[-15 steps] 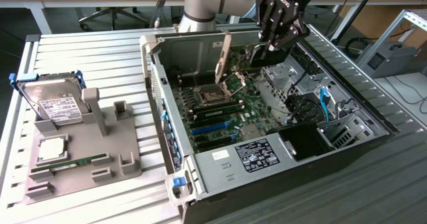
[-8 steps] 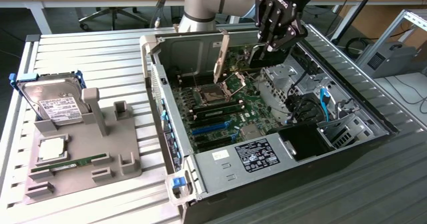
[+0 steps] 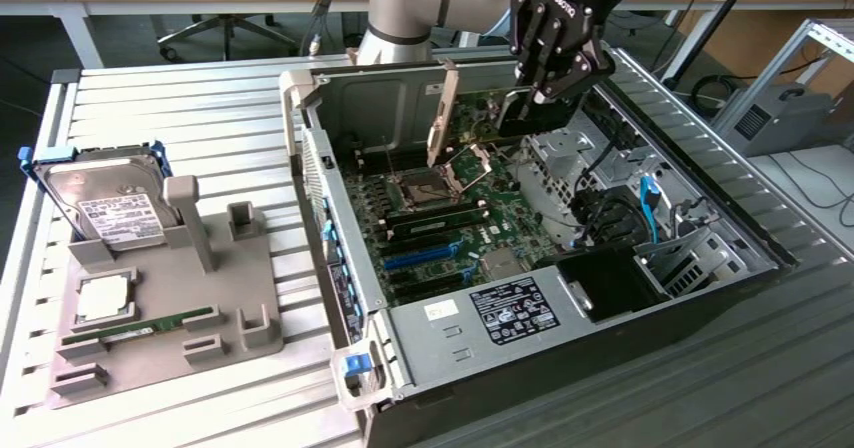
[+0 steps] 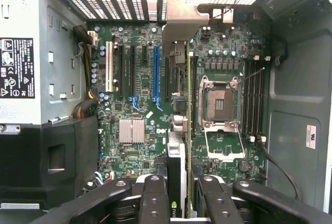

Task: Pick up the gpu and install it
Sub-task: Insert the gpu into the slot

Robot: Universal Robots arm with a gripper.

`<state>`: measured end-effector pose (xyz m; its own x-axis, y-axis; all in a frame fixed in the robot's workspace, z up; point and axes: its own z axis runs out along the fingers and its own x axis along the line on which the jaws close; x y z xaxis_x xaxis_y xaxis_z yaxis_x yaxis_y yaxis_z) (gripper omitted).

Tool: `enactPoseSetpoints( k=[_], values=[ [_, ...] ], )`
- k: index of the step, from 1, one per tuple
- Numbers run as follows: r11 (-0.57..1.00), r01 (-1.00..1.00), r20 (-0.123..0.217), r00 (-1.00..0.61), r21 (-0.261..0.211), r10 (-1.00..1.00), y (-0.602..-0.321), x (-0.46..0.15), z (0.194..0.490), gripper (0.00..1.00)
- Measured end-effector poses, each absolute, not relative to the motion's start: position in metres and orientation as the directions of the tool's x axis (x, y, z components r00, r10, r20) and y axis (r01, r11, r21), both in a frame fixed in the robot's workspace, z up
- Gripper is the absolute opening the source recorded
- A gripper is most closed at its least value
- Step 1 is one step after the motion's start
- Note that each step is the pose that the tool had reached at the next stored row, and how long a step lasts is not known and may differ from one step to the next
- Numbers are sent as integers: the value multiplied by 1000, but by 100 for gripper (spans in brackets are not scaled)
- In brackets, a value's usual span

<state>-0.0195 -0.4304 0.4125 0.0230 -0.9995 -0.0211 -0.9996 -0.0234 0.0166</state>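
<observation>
Above the open computer case on the desk, the gpu is held on edge over the motherboard by the pincer, which is clamped on the card. Labels are seen on the hard drive and the power supply, but their print cannot be read. In the wrist view the near end of the gpu is seen between the pincer's dark fingers.

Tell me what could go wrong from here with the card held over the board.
1. The tool grips the gpu close to the raised socket plate. A sideways drift could strike it or the open CPU socket.
2. In the wrist view the gpu appears to sit beside the long blue slot, not over it. Pressing down misaligned could hit board parts.
</observation>
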Motion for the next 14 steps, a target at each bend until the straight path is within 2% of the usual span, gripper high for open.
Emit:
enactPoseSetpoints(
  k=[14],
  values=[
    [-23,-1000,-21,23,17,-1000,-429,-20,410,27]
  ],
)
